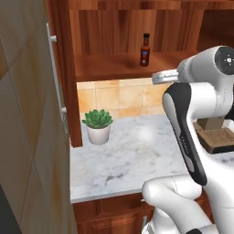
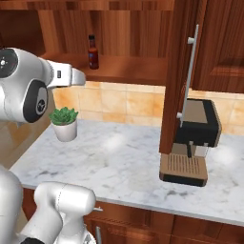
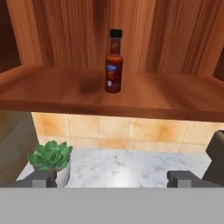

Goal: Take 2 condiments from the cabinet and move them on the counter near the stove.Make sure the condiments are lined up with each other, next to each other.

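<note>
A slim red-brown sauce bottle (image 3: 114,63) with a dark cap, one of the condiments, stands upright on the wooden shelf of the open cabinet (image 3: 166,98). From the base views the bottle (image 1: 145,50) (image 2: 93,52) sits alone near the shelf's middle. My gripper (image 3: 113,178) is open, its fingertips (image 3: 43,177) spread wide, with nothing between them. It hangs in front of the shelf and below the bottle, a good way short of it, above the marbled counter (image 1: 128,155) (image 2: 124,157). The stove is out of view.
A potted succulent (image 1: 97,125) (image 2: 64,123) (image 3: 50,159) stands on the counter below the shelf's left end. A coffee machine (image 2: 193,143) (image 1: 215,135) sits to the right. The cabinet's open doors (image 1: 59,77) (image 2: 178,71) with silver bar handles flank the opening.
</note>
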You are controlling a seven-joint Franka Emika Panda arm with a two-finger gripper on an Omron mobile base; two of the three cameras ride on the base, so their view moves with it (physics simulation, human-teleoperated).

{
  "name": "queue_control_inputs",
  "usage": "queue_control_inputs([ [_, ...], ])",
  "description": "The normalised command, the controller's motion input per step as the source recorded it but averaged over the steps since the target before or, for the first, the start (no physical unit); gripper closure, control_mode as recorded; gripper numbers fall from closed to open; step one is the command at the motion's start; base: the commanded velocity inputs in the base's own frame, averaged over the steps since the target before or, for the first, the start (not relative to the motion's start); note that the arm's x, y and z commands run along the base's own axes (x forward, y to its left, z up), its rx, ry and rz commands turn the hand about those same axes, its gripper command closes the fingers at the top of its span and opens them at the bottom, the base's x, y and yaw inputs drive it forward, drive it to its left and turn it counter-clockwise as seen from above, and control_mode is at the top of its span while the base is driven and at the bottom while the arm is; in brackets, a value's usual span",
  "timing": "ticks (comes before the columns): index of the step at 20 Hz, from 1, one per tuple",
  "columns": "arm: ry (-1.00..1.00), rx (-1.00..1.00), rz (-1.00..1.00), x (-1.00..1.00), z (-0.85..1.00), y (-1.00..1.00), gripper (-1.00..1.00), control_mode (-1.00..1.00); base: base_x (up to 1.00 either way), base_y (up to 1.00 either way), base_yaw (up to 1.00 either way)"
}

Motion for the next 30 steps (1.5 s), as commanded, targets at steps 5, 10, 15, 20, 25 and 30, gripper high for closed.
queue_control_inputs([
  [5, 0.00, 0.04, 0.00, 0.29, 0.10, 0.00, -1.00, -1.00, 0.00, 0.00, 0.00],
  [10, 0.00, 0.10, 0.00, 0.38, 0.01, 0.00, -1.00, -1.00, 0.00, 0.00, 0.00],
  [15, -0.01, 0.00, -0.01, 0.30, 0.00, 0.00, -1.00, -1.00, 0.00, 0.00, 0.00],
  [20, 0.00, 0.00, -0.01, 0.32, 0.05, 0.00, -1.00, -1.00, 0.00, 0.00, 0.00],
  [25, 0.00, 0.00, 0.00, 0.41, 0.00, 0.00, -1.00, -1.00, 0.00, 0.00, 0.00],
  [30, 0.00, 0.00, 0.00, 0.47, 0.00, 0.01, -1.00, -1.00, 0.00, 0.00, 0.00],
])
